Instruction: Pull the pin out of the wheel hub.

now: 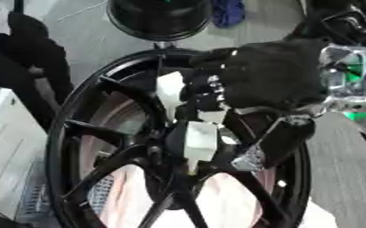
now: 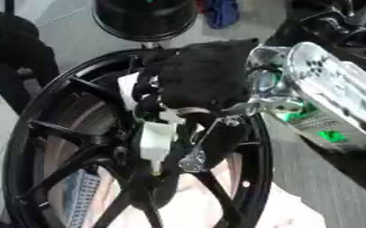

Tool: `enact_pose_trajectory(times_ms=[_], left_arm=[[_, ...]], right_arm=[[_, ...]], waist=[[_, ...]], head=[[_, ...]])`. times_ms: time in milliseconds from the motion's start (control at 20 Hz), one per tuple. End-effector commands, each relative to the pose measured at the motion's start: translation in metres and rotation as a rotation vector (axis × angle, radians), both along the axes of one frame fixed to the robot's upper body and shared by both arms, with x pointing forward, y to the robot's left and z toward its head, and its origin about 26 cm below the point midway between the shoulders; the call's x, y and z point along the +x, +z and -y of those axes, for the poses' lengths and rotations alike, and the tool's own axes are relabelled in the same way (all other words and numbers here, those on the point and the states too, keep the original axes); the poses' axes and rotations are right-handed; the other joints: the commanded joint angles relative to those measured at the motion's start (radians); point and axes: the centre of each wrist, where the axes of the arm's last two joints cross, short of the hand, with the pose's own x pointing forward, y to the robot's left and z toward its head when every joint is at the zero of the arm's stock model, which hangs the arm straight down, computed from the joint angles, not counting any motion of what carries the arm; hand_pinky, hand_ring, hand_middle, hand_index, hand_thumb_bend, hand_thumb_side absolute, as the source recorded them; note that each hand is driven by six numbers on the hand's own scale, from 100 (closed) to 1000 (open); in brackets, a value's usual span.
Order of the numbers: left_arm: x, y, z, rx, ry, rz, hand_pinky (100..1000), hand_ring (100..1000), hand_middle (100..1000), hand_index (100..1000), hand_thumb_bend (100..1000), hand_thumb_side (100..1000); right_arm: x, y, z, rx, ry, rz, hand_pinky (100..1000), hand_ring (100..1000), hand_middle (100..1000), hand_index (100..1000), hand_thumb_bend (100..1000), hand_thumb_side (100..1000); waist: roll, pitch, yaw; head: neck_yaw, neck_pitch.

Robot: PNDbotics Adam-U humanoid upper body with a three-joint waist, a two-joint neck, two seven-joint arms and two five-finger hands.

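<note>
So closest to the camera is nearly all of a black multi-spoke wheel (image 1: 100, 133), lying flat and filling most of both views, with something pale and pinkish showing through between the bottom spokes. A grey slotted panel (image 2: 78, 196) peeks through the spokes low on the left side.

Right around the hub (image 1: 166, 164), where the spokes meet, there's a pale pin (image 1: 192, 165) with a chunky, block-like head poking down toward the centre. It hangs under white, tape-wrapped fingertips (image 1: 201, 140), and it looks like they're pinching it, though the contact itself is hard to make out.

Those fingers belong to the right hand (image 2: 205, 78), which comes in from the upper right in a black glove-like cover and sits right over the top half of the wheel, fingers curled down toward the hub. Behind it is the silver forearm (image 2: 326, 98) with green lights on it.

Further back, past the top of the rim, there's a round black object (image 1: 158, 18) on the grey floor (image 1: 84, 35), with something blue (image 1: 229, 11) just beside it.
</note>
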Motion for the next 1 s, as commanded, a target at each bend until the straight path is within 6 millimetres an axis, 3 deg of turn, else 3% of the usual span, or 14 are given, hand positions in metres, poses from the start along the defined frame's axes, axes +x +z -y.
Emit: enact_pose_trajectory(times_ms=[50, 400, 600, 1000], left_arm=[[-0.0029, 0.0124, 0.0009, 0.031, -0.005, 0.027, 878, 577, 706, 693, 100, 504], [-0.0028, 0.0120, 0.0012, 0.026, -0.004, 0.025, 878, 576, 706, 692, 100, 509], [-0.0025, 0.0117, 0.0017, 0.026, -0.007, 0.023, 879, 576, 707, 692, 100, 514], [-0.0022, 0.0118, 0.0024, 0.024, -0.007, 0.021, 879, 574, 706, 691, 100, 524]], right_arm=[[-0.0022, 0.0065, 0.0032, 0.008, -0.010, 0.024, 1000, 929, 848, 856, 328, 696], [-0.0019, 0.0068, 0.0044, 0.022, -0.025, 0.026, 1000, 926, 845, 853, 322, 694], [-0.0013, 0.0038, 0.0050, 0.017, -0.040, 0.002, 1000, 919, 837, 853, 276, 678], [-0.0012, 0.0034, 0.0050, 0.038, -0.063, -0.028, 1000, 904, 776, 861, 267, 674]], waist=[[0.007, -0.012, 0.004], [0.005, 0.000, 0.009], [0.004, 0.009, 0.012], [-0.001, 0.022, 0.014]], head=[[0.002, -0.017], [0.004, -0.019], [0.003, -0.024], [0.006, -0.021]])
